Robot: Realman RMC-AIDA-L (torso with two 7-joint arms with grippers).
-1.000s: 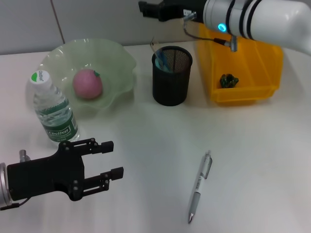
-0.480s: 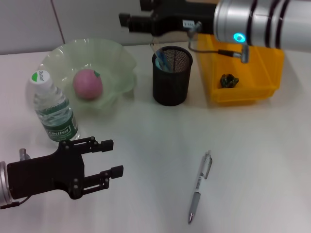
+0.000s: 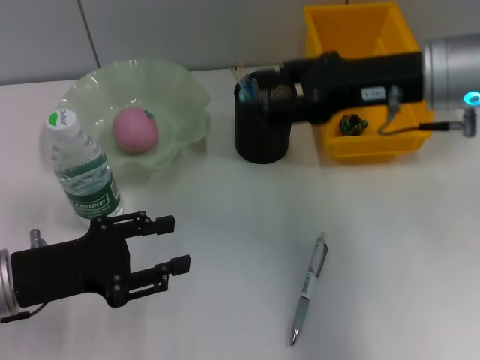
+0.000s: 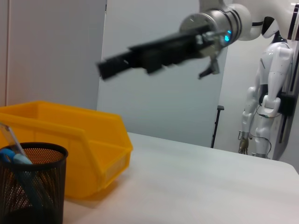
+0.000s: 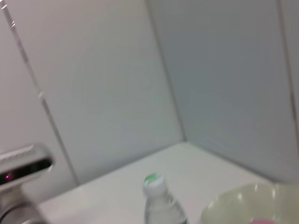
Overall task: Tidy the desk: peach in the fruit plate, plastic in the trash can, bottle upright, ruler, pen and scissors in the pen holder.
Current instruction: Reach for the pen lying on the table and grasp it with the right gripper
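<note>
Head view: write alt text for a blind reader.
The right gripper reaches over a black mesh pen holder; a pen lies on the white desk. A peach sits in a green plate, a bottle stands upright, and the left gripper hovers open nearby.

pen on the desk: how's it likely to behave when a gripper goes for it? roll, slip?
The pen lies flat on the bare table, slim and round, so it probably rolls if nudged sideways. Its clip near the upper end may check that. The barrel looks smooth and low, so fingers could slip or skid it. It is likely light and stiff.
</note>
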